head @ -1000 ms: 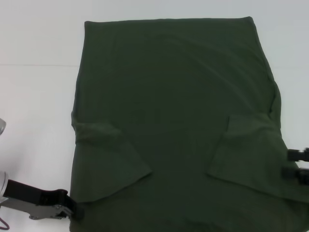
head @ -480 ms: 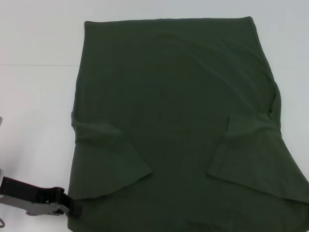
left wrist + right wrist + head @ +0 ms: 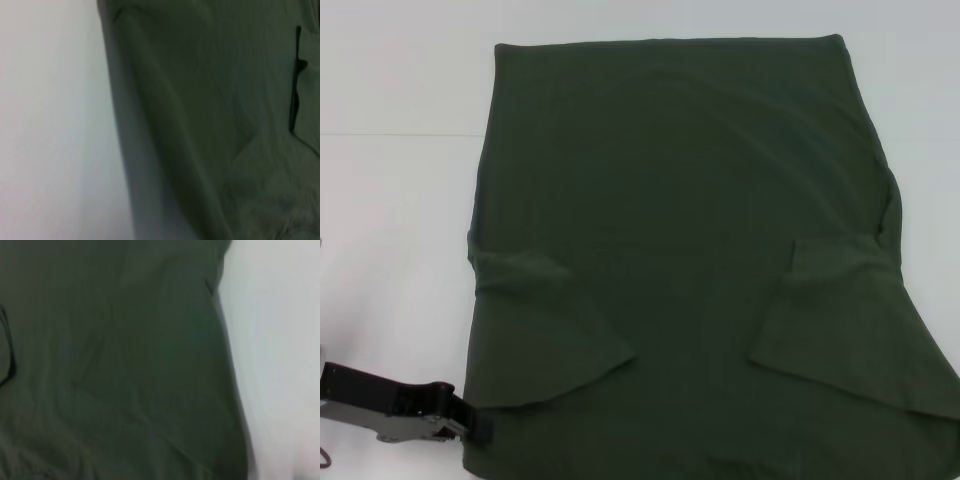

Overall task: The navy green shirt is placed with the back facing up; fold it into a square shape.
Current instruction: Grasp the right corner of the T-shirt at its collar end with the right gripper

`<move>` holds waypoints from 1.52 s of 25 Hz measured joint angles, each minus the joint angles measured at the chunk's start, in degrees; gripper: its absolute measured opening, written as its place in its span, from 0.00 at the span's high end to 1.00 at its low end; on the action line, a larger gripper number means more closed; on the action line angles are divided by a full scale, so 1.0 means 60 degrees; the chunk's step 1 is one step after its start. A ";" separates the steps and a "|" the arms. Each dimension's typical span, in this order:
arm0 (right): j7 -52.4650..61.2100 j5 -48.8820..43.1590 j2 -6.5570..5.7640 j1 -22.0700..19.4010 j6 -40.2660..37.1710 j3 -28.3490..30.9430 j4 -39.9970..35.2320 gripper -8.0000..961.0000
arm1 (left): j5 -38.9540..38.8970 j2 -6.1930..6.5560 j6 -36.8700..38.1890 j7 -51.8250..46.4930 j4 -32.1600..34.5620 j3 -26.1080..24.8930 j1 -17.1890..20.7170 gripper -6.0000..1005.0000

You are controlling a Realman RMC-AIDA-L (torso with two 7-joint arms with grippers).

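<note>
The navy green shirt [image 3: 680, 250] lies flat on the white table [image 3: 400, 200], plain side up and filling most of the head view. Both short sleeves are folded inward onto the body, one at the left [image 3: 545, 340] and one at the right [image 3: 850, 330]. My left gripper [image 3: 470, 425] is low at the near left, its tip against the shirt's left edge. The left wrist view shows that edge of the shirt [image 3: 210, 125] beside bare table [image 3: 50, 120]. My right gripper is out of view; its wrist view shows the shirt's right edge [image 3: 125, 360].
Bare white table surface [image 3: 410, 80] surrounds the shirt at the left and far side. A faint seam line [image 3: 390, 134] crosses the table at the left. The shirt's near part runs past the bottom of the head view.
The right gripper, seen at the shirt's right edge a second ago, has withdrawn out of view. The left gripper has risen slightly at the shirt's left side.
</note>
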 joint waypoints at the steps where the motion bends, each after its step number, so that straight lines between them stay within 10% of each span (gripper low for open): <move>1: -0.0032 -0.0010 0.0011 -0.0005 0.0103 -0.0009 0.0109 0.18 | 0.0000 0.0000 -0.0012 0.0009 -0.0005 0.0000 0.0007 0.96; 32: -0.0507 0.0069 0.0597 0.0305 0.1073 -0.0207 0.0586 0.19 | -0.0161 -0.0005 -0.0084 0.0110 -0.0031 -0.0014 0.0028 0.96; 38: -0.0568 0.0038 0.0617 0.0281 0.1072 -0.0267 0.0547 0.37 | -0.0161 -0.0022 -0.0084 0.0133 -0.0019 -0.0013 0.0037 0.96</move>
